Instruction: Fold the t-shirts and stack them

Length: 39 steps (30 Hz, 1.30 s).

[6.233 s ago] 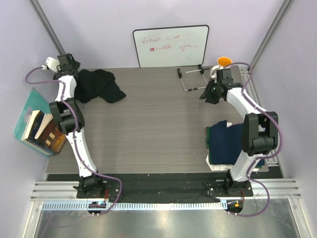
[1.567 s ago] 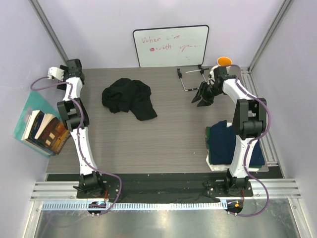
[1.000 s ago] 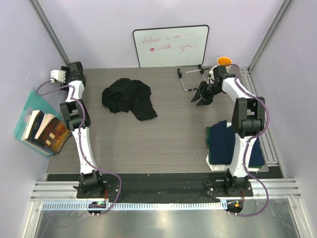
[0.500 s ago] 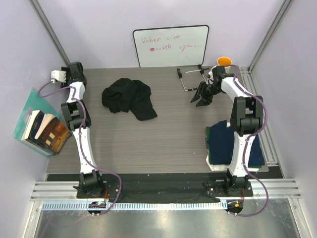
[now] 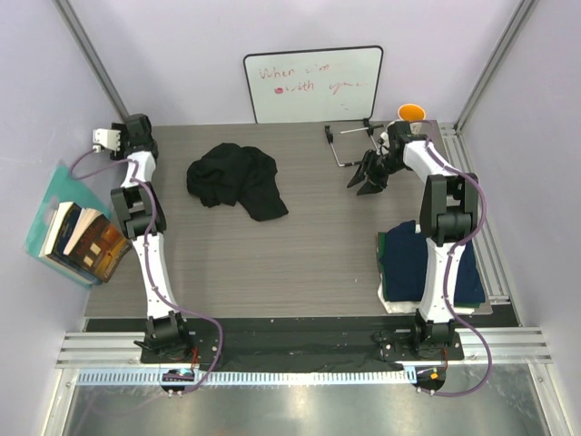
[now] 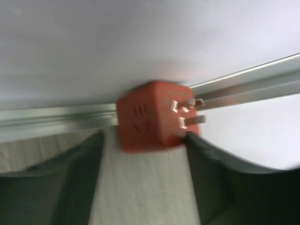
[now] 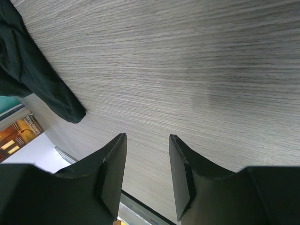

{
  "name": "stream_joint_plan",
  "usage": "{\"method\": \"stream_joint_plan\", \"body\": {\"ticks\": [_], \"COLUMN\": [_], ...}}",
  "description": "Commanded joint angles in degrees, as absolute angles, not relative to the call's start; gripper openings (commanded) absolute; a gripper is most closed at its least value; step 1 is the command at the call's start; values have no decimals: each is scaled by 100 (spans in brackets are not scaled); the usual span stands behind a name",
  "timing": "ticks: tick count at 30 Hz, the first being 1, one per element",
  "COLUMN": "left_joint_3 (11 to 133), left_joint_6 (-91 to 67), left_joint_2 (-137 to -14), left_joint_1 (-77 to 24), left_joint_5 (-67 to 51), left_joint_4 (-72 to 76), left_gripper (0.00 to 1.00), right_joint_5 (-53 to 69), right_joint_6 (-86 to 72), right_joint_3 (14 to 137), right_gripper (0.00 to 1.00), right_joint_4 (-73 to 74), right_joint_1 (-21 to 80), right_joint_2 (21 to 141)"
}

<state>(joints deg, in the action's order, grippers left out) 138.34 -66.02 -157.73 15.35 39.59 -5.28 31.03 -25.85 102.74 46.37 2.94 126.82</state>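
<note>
A crumpled black t-shirt point(image 5: 236, 180) lies on the table at back left of centre; no print shows. Its edge also shows in the right wrist view point(image 7: 28, 75). A folded navy t-shirt point(image 5: 422, 263) sits on top of a white one point(image 5: 388, 301) at the right front, beside the right arm's base. My left gripper point(image 5: 138, 127) is at the far back left corner, away from the shirt; its wrist view shows it open and empty point(image 6: 145, 138). My right gripper point(image 5: 366, 173) hovers open and empty over bare table at back right point(image 7: 146, 137).
An orange plug cube point(image 6: 154, 117) sits against the metal rail right in front of the left fingers. A whiteboard point(image 5: 313, 84) leans on the back wall. A wire stand point(image 5: 349, 145) and an orange cup point(image 5: 411, 113) are at back right. Books point(image 5: 77, 241) lie off the left edge.
The black shirt has moved from the back left corner towards the middle and lies loose. The left gripper has come down lower in the corner. The right gripper has crept slightly left.
</note>
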Motion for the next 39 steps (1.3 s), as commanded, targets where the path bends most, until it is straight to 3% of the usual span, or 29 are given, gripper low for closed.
{"method": "stream_joint_plan", "body": {"ticks": [1,3,27,30,34,39], "left_joint_3": [13728,13764,14669,14643,14634,14494], "left_joint_6": [-6486,-6504,-6803,-6811,-6803,-6768], "left_joint_2": [-15680,-15680,-16541,-16480,-16401,-16269], "left_joint_1": [1635,1635,1705,1740,1749,1740], "left_joint_5": [4148,4157,3481,3349,3331,3147], "left_joint_4": [-861,-861,-571,-598,-589,-519], "left_gripper": [79,84,80,72,49,34], "right_joint_5": [3287,3287,3349,3366,3410,3472], "right_joint_6": [-2654,-2637,-2663,-2698,-2725,-2751], "right_joint_3": [10477,10477,10696,10740,10740,10705], "right_gripper": [47,47,45,44,44,43], "right_joint_4": [4702,4720,5089,5071,5010,4913], "right_joint_1": [316,316,369,396,422,466], "right_joint_2": [12630,12630,12762,12797,12832,12832]}}
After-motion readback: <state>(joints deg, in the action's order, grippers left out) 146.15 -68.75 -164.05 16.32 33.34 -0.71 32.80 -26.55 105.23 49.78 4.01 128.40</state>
